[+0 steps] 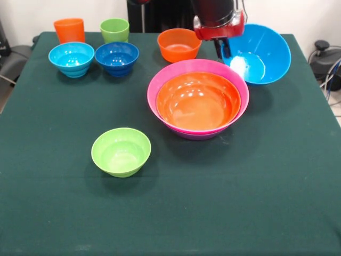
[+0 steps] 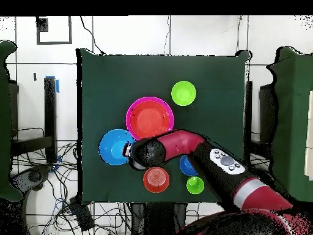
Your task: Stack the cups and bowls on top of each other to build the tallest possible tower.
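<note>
- Small green bowl (image 1: 121, 151): alone at the table's (image 1: 256, 202) near side.
- Tower (image 1: 198, 99): orange bowl nested in pink, purple beneath, at centre.
- Gripper (image 1: 224, 48): clamps the tilted blue bowl's (image 1: 261, 53) rim just behind the tower.
- Cups (image 1: 70, 30): far corner.

Glossy smooth plastic bowls (image 1: 198, 101) and cups (image 1: 70, 30) sit on a matt dark-green cloth table cover (image 1: 256, 186)
</note>
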